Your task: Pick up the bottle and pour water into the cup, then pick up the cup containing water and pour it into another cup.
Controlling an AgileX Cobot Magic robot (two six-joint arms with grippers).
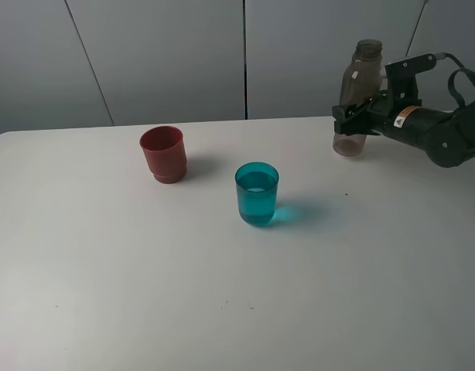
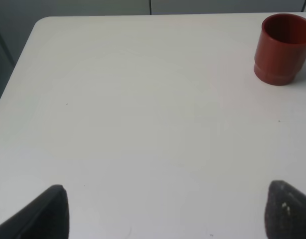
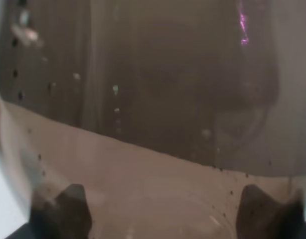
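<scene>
1. My right pincer (image 1: 347,116) grips the bottle (image 1: 366,69), upright at the far right of the surface (image 1: 106,294); a careless release may tip it.
2. The cup (image 1: 257,193), in the middle, holds water; a jerky lift could spill it.

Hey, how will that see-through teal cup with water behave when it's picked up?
The translucent teal-blue plastic tumbler holds visible water, so it is probably heavier than it looks and could slosh if tilted. Its smooth, tapered wall may slip in a tool. Standing upright, it seems unlikely to roll.
</scene>
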